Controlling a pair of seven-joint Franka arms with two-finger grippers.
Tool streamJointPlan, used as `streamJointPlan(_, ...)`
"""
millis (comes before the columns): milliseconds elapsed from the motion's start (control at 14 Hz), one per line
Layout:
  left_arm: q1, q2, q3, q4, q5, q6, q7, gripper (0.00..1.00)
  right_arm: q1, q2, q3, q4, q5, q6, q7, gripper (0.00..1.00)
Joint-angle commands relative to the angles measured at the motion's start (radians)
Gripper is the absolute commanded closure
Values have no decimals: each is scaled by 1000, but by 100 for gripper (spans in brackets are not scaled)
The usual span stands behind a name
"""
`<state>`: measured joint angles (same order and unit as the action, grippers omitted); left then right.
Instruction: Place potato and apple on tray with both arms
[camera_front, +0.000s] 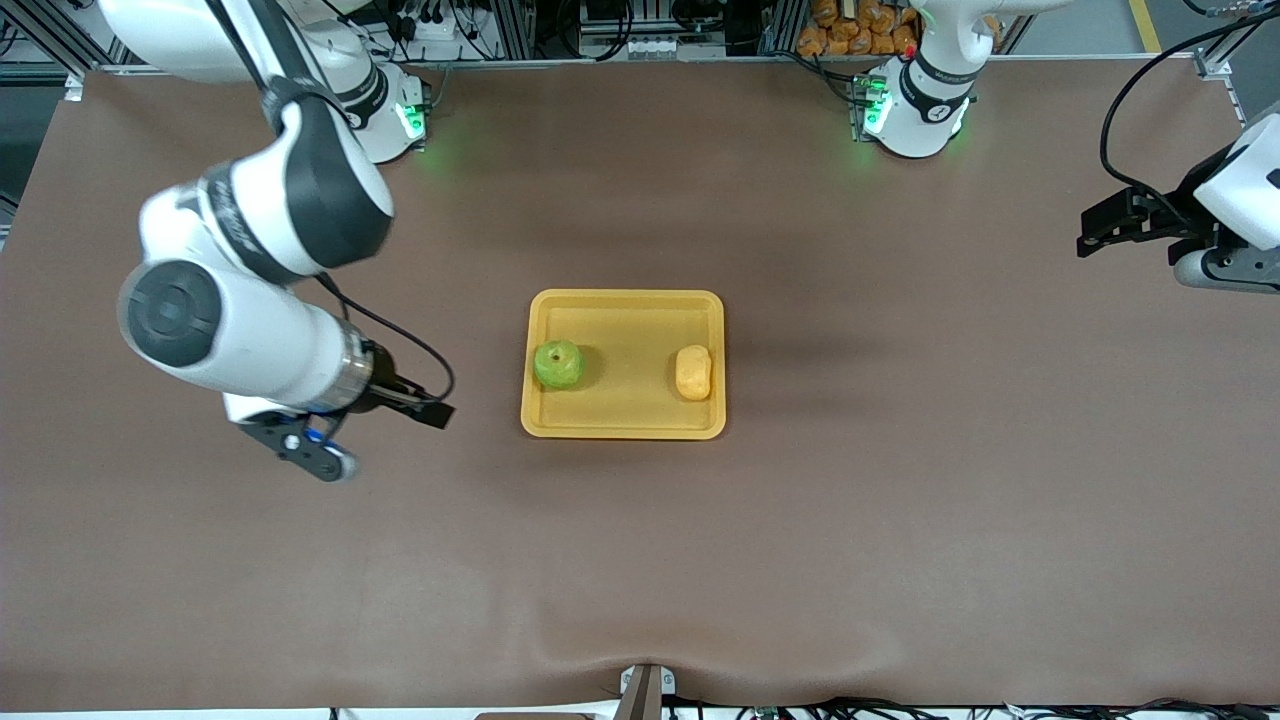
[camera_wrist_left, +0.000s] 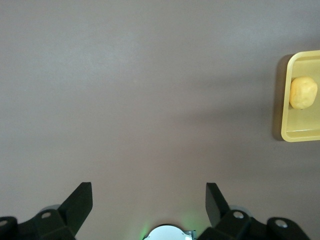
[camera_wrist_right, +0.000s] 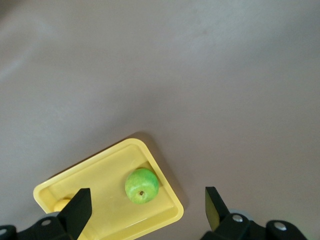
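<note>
apple (camera_front: 558, 364): I see it lying in the tray, at the tray's 9 o'clock edge in the front view, toward the right arm's end of the table. Nothing touching it.
potato (camera_front: 693, 372): also in the tray, at its 3 o'clock edge, toward the left arm's end. Well apart from the apple, bare tray floor between them.
tray (camera_front: 625, 422): flat on the table near the middle, holds both items.
right gripper (camera_front: 375, 432): up over bare table at about 9 o'clock from the tray. Fingers spread wide, nothing between them; its wrist view shows the apple and the tray corner below, clear of the fingers.
left gripper (camera_front: 1100, 228): over bare table at the left arm's end, roughly 2 o'clock from the tray and well apart from it. Fingers wide, empty; its wrist view shows mostly bare table, with the potato and a bit of tray at the frame edge.
done: I judge both placements finished, each item sits inside the rim.
left: nothing on the table to pick that I can see; at most parking the arms.
risk: low, both items look settled, neither on the rim.
</note>
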<state>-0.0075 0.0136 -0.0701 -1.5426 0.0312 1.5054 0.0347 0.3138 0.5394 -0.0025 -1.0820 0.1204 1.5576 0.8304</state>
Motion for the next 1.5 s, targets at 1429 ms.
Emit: streamJointPlan(1429,15,-12,-25,16,-28,30,-32,0,-306,-444,-10,-212,-131,-292,-880,0)
